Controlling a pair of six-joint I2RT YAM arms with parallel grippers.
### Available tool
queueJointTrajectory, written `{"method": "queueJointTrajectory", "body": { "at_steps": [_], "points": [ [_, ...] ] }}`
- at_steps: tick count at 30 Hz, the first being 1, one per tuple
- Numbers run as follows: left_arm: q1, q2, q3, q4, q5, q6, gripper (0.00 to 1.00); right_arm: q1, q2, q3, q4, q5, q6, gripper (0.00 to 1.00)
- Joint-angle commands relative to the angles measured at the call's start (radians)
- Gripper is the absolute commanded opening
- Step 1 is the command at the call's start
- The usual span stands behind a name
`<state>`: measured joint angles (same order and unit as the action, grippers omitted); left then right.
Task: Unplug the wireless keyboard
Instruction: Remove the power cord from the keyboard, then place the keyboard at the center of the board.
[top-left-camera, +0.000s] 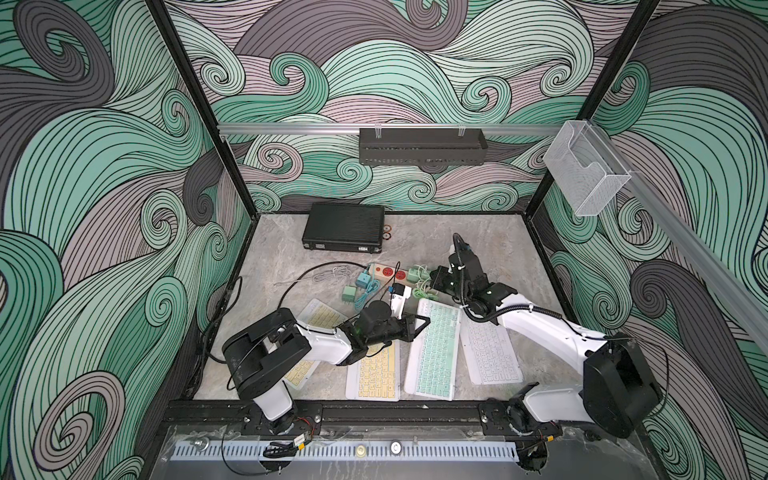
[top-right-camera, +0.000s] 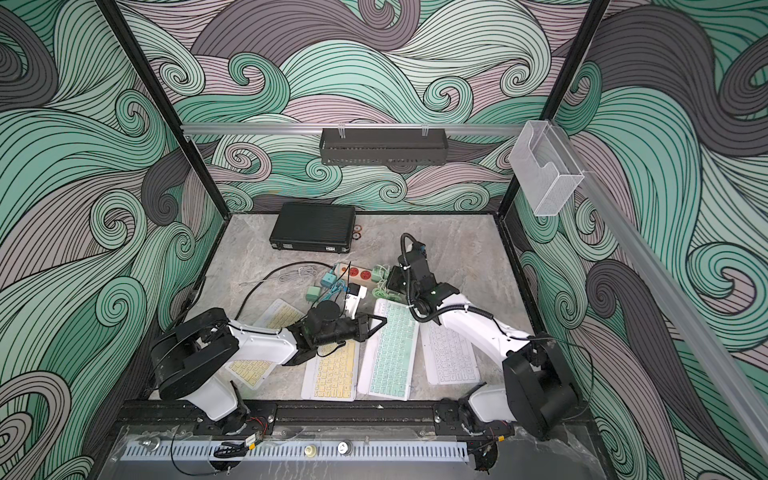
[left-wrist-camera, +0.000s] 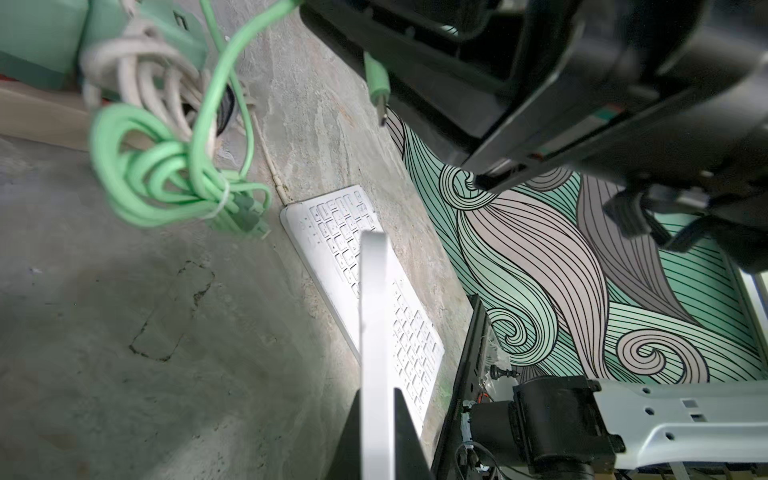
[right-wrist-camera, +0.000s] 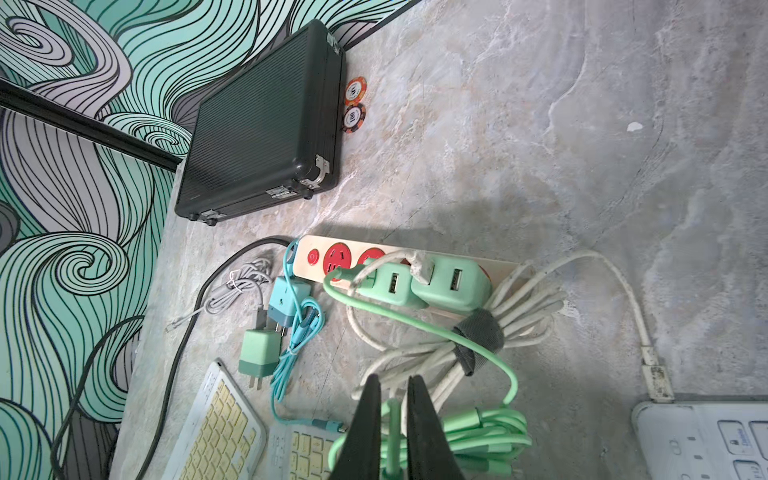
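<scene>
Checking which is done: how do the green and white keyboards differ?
Keys: the green keyboard has mint keys, the white keyboard white ones.
Cable: a white cable is plugged into the white keyboard; the green plug hangs free of the green keyboard, in the right gripper.
Grip: the left gripper is shut on the green keyboard's edge; nothing holds the white keyboard.
Both are the same slim shape.

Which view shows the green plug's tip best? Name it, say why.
The left wrist view: the green plug shows sharp and close, metal tip bare. The right wrist view shows only the green cable pinched in the shut right gripper; in both top views the plug is too small to see.
</scene>
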<state>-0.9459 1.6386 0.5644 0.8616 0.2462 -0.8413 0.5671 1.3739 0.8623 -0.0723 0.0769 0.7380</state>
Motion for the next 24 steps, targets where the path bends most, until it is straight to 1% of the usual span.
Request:
{"method": "queueJointTrajectory", "body": {
  "at_steps": [1, 10, 15, 20, 22, 24],
  "points": [
    [-0.016, -0.004, -0.004, -0.022, 0.01, 0.056, 0.0, 0.024, -0.002, 0.018, -0.012, 0.056, -0.029, 0.0],
    [-0.02, 0.005, -0.006, -0.016, 0.004, 0.034, 0.0, 0.032, -0.016, 0.039, -0.033, 0.073, -0.031, 0.0],
    [-0.018, 0.014, -0.017, -0.087, -0.085, -0.052, 0.0, 0.028, -0.035, 0.104, -0.032, 0.102, 0.002, 0.0],
    [-0.019, 0.017, -0.046, -0.083, -0.136, -0.108, 0.0, 0.028, -0.009, 0.19, -0.044, 0.098, 0.011, 0.0],
    [-0.019, 0.019, -0.044, -0.101, -0.15, -0.111, 0.0, 0.027, 0.0, 0.178, -0.026, 0.098, 0.008, 0.0],
    [-0.017, 0.025, -0.048, -0.103, -0.165, -0.12, 0.0, 0.027, 0.005, 0.142, -0.004, 0.124, 0.008, 0.0]
  ]
}}
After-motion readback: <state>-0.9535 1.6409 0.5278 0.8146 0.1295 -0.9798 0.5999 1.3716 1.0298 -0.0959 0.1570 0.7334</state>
